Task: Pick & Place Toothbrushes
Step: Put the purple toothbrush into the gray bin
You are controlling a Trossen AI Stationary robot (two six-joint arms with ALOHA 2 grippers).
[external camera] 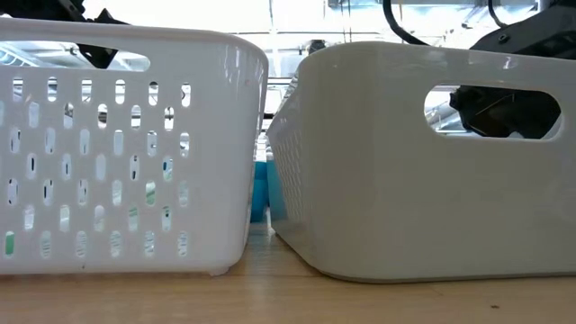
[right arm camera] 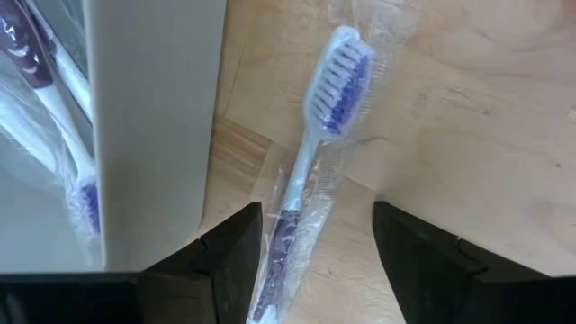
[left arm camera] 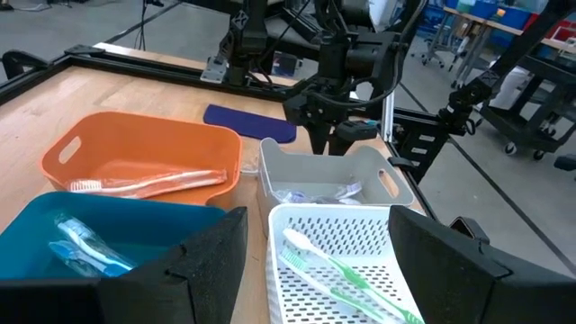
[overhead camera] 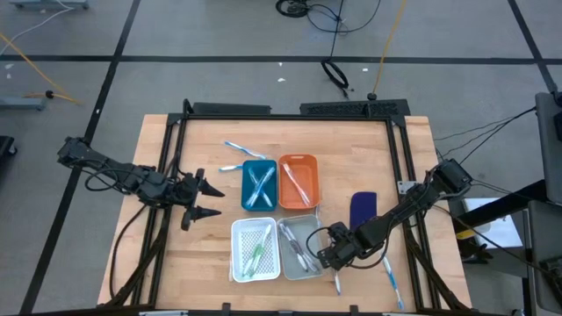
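Four small trays sit together in the middle of the wooden table (overhead camera: 176,263): a blue tray (overhead camera: 258,185), an orange tray (overhead camera: 299,182), a white perforated tray (overhead camera: 255,249) and a grey tray (overhead camera: 299,248). In the low view the white perforated tray (external camera: 126,144) and the grey tray (external camera: 423,162) fill almost the whole picture, so both arms are largely hidden there and only slivers of the room show above the rims.

The toothbrushes lie partly in the trays and partly loose on the wood. The left wrist view shows green-handled ones (left arm camera: 346,274) in the white perforated tray, wrapped ones in the orange tray, light blue ones in the blue tray, and wrapped ones in the grey tray that are hard to make out. Loose brushes lie beyond the blue tray (overhead camera: 239,151) and at the near right of the table (overhead camera: 391,279).

The right gripper (overhead camera: 334,259) hangs just beside the grey tray's outer wall, its fingers spread on either side of a wrapped toothbrush (right arm camera: 310,171) lying flat on the wood; the lower handle is cut off between the fingers, and contact cannot be told. The left gripper (overhead camera: 209,199) waits left of the blue tray, fingers spread and empty.

A dark blue pad (overhead camera: 363,211) lies right of the orange tray. A black frame (overhead camera: 290,110) borders the table, and cables (overhead camera: 338,75) trail across the grey floor behind it.
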